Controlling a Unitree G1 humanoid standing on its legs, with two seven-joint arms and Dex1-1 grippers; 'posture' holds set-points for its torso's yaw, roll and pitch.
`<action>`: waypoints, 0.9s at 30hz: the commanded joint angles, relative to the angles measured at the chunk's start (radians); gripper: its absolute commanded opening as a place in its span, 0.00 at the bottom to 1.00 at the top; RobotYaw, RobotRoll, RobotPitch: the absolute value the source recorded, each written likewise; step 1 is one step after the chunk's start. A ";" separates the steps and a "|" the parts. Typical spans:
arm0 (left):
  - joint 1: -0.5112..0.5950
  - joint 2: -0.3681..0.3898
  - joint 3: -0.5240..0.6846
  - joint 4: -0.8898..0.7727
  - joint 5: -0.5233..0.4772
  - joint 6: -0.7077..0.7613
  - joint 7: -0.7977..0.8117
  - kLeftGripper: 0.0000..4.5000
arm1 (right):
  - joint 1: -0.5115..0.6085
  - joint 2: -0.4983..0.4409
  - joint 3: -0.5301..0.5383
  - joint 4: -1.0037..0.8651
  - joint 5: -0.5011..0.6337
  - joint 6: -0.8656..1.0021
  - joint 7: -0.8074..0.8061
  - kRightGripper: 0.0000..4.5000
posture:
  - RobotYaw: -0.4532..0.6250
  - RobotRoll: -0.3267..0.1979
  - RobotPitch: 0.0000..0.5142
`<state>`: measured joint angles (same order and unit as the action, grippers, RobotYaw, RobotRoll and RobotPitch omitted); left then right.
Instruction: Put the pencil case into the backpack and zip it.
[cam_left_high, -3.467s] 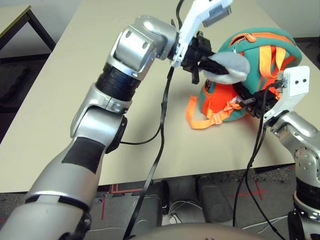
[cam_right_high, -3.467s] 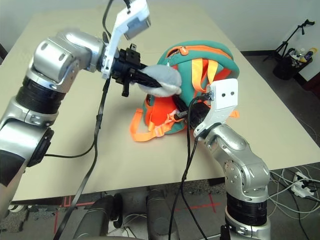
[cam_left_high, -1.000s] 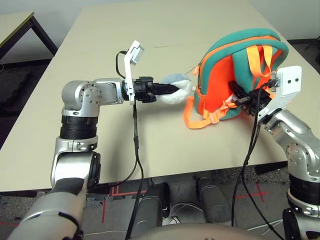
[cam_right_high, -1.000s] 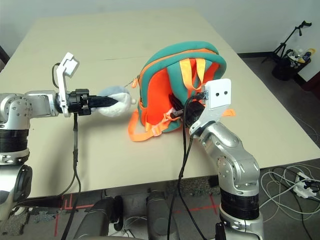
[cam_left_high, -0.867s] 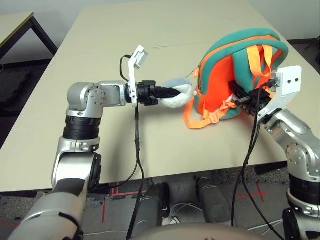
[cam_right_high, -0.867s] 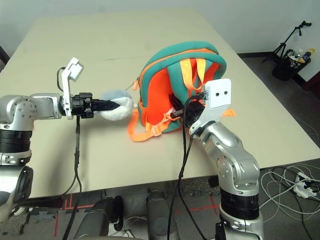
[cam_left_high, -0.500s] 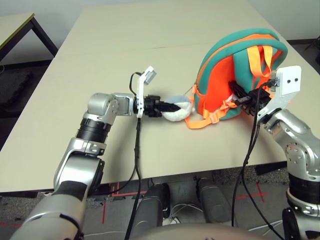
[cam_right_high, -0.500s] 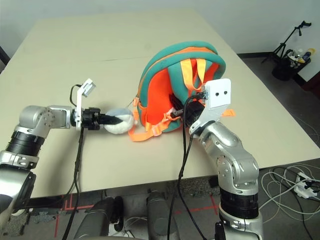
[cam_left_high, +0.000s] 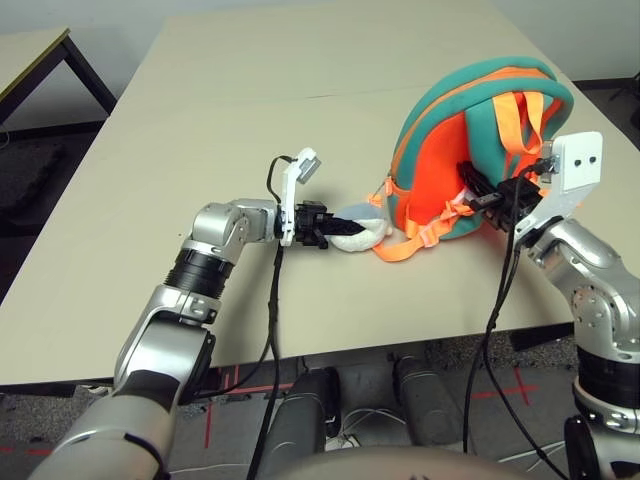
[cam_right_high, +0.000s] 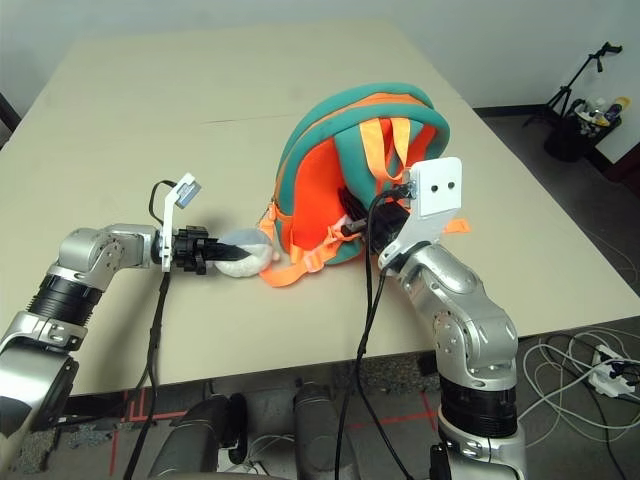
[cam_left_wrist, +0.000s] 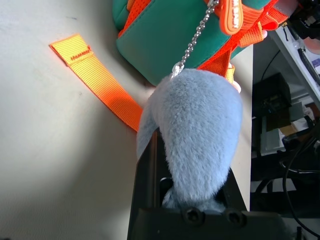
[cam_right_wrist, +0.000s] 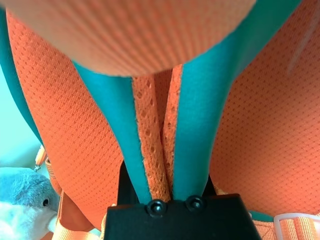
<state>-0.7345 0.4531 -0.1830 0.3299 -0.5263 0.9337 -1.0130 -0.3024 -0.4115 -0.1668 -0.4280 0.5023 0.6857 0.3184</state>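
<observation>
1. Backpack of teal fabric with orange panels and trim (cam_left_high: 440, 98): standing on the table, leaning slightly, toward the right arm's side, beyond two silver, jointed arms.
2. On the floor, near, right arm's side: a loose tangle of pale cables (cam_right_high: 535, 400) around a small white block (cam_right_high: 608, 375).
3. Beige, smooth tabletop (cam_left_high: 200, 130): stretching from the near edge, beneath the arms, to well behind the backpack.
4. Left gripper, black, two-fingered (cam_left_high: 358, 228): low over the table, beside the backpack; fingers drawn narrow around a grey plush charm with a white underside (cam_left_wrist: 205, 115), pinching the soft body between them.
5. Right gripper, black, two-fingered (cam_right_wrist: 166, 175): at the backpack's orange mesh side; fingers closed on teal shoulder straps edged with orange mesh (cam_right_wrist: 200, 125), pressed together between them.
6. Flat orange webbing strap, folded and stitched at its end (cam_left_wrist: 95, 85): lying on the tabletop, partly behind the charm in the left wrist view.
7. From the charm: a silver bead chain (cam_left_wrist: 192, 45), running to an orange zip pull (cam_left_wrist: 231, 17) on the backpack.
8. Higher on the backpack: orange fabric loops (cam_left_high: 510, 122), hanging down over teal fabric.
9. Beyond the table, on the floor, right arm's side: a black bin (cam_right_high: 573, 138), filled with small items, and beside it a thin black tripod (cam_right_high: 590, 72).
</observation>
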 joint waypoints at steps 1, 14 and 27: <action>0.026 -0.001 0.035 -0.030 0.013 -0.013 0.033 0.09 | 0.008 0.000 0.009 0.001 -0.004 -0.009 0.010 0.04 | 0.32 0.62 0.24; 0.045 0.076 0.246 -0.510 -0.246 0.223 0.104 0.91 | 0.035 -0.029 -0.039 -0.030 0.033 0.007 0.037 0.04 | 0.33 0.62 0.23; 0.052 0.034 0.496 -0.681 -0.531 0.358 0.391 1.00 | 0.083 -0.166 -0.181 -0.133 0.190 0.095 0.095 0.95 | 0.32 0.62 0.22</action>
<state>-0.6832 0.4898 0.2951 -0.3492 -1.0362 1.2980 -0.6574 -0.2295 -0.5663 -0.3145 -0.5303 0.6554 0.7559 0.4088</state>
